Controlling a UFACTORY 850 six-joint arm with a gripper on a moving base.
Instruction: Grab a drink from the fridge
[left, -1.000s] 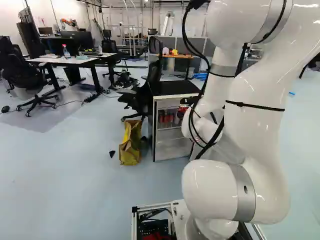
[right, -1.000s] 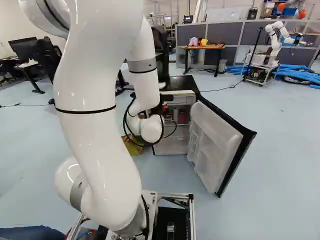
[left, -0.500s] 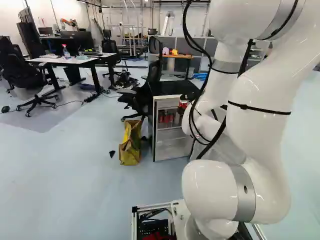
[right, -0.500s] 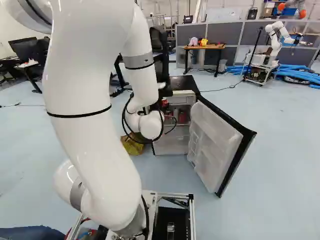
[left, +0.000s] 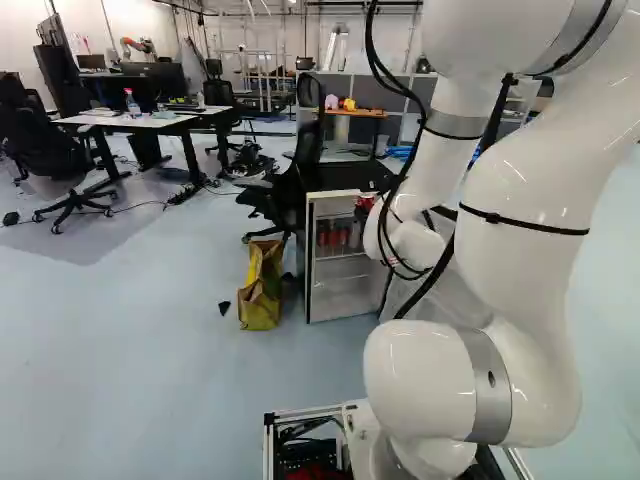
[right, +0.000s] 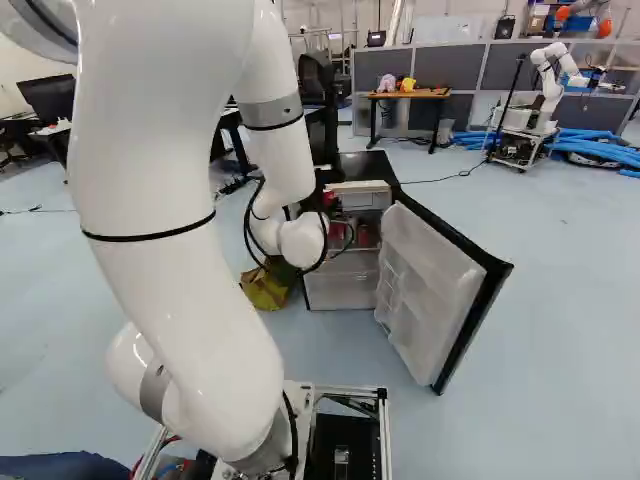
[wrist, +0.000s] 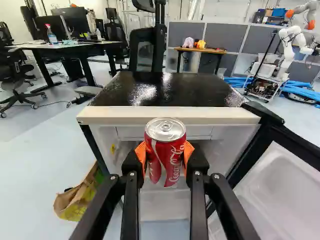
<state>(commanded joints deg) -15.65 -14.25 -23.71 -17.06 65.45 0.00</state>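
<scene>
My gripper (left: 379, 188) shows small and dark at the fridge's upper front in the left base view, largely hidden by the arm. In the wrist view the gripper (wrist: 164, 156) is shut on an upright red drink can (wrist: 165, 145), an orange pad pressed to each side. The can's silver lid faces up, and its body looks pinched. Behind it stands the small fridge (wrist: 170, 114) with its black top. The fridge door (right: 430, 285) hangs wide open. More red cans (left: 332, 236) stand on a shelf inside.
A yellow and brown bag (left: 262, 285) stands on the floor beside the fridge. Close behind that is a black office chair (left: 290, 190). Desks (left: 140, 122) are farther off, and another robot (right: 550, 80) stands on a cart at the back.
My arm has shifted, its upper part moving left in the right base view. The held can has risen slightly with the gripper, which stays shut on it. The base has not moved.
</scene>
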